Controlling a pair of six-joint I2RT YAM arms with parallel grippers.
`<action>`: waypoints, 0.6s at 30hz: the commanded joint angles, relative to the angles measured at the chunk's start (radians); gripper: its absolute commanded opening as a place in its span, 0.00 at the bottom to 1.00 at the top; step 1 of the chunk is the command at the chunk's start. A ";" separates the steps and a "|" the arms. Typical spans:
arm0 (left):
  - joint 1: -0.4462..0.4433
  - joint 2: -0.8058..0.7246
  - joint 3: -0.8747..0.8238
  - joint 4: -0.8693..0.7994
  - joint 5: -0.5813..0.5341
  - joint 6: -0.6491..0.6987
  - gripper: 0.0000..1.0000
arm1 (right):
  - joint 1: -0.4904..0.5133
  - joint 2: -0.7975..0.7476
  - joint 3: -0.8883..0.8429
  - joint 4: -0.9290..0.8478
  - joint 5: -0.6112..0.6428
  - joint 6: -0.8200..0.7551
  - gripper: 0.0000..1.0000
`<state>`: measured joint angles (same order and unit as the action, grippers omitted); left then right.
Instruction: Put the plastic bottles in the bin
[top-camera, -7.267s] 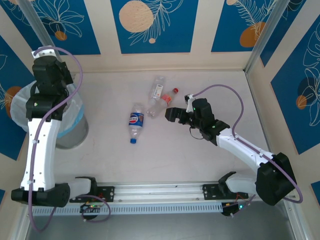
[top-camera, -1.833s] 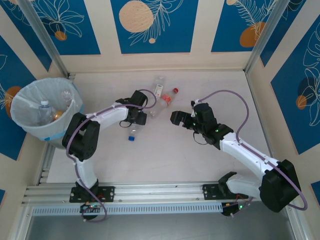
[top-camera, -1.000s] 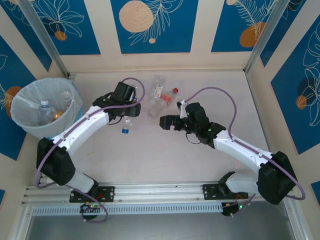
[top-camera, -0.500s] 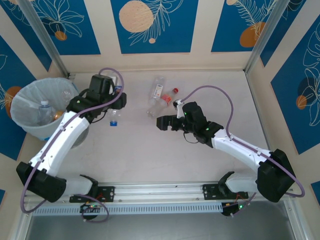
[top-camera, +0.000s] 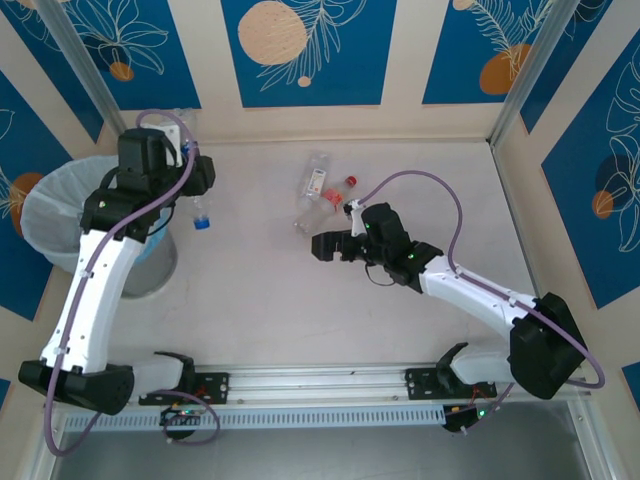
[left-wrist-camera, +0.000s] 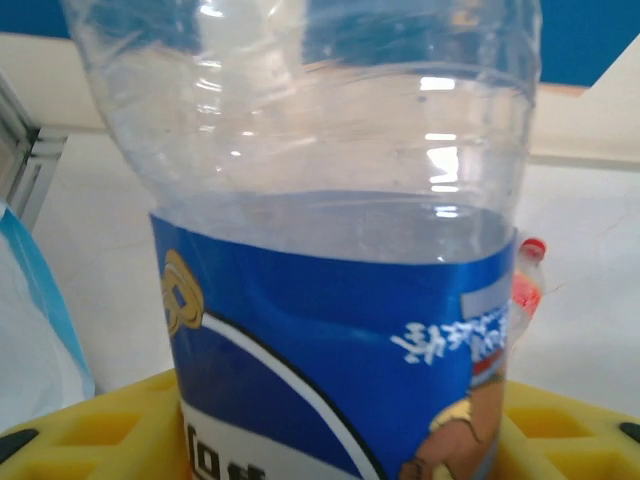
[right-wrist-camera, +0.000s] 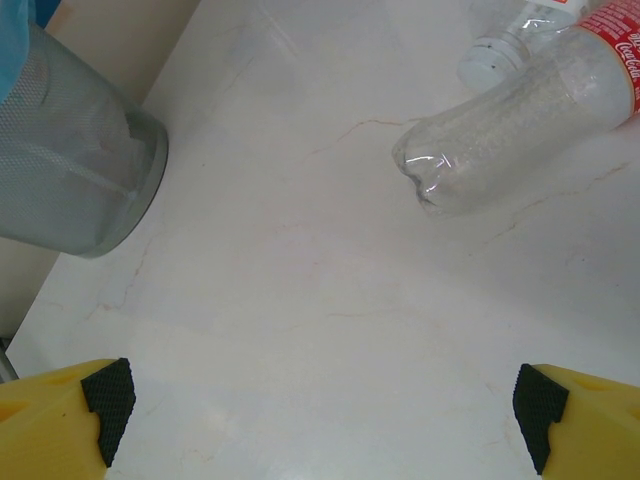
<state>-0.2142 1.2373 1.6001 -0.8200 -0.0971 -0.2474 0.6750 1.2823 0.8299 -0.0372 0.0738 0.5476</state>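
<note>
While your left tool is clamped across the blue-label bottle, cap hanging down, the load sits just outside the bin, at the rim's three o'clock. Carry it toward nine o'clock until it is over the mouth, and only then let go. (spotter)

Agreed. Wrist view: the yellow fingers pinch the label band, likely the stiffest stretch of a thin clear shell. Judgement: squeeze harder and the wall dents; slacken and the slick film slips. Change nothing in the grip on the way. (logger)

The mouth is much wider than the bottle, so you need no fine aim. The liner is a loose, translucent bag over a grey mesh body. Cross the rim from above, since a dragged cap could snag the plastic. (spotter)

Your right tool hovers mid-bench, spread wide, holding nothing. At its twelve o'clock lie the red-label bottle, clear and ribbed, and the white-capped bottle just beside it. They are round shapes on a smooth, pale bench, so expect them to roll if you nudge one. (logger)
</note>
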 joint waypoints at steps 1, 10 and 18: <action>0.035 0.000 0.088 -0.033 0.017 0.026 0.51 | 0.009 0.002 0.036 0.014 -0.016 -0.023 1.00; 0.129 -0.006 0.202 -0.060 -0.261 0.111 0.50 | 0.011 -0.005 0.033 0.007 -0.004 -0.038 0.99; 0.267 -0.003 0.173 -0.026 -0.317 0.154 0.48 | 0.011 0.000 0.031 0.011 -0.005 -0.047 0.99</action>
<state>0.0082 1.2385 1.7771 -0.8570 -0.3546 -0.1356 0.6807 1.2835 0.8341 -0.0376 0.0742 0.5251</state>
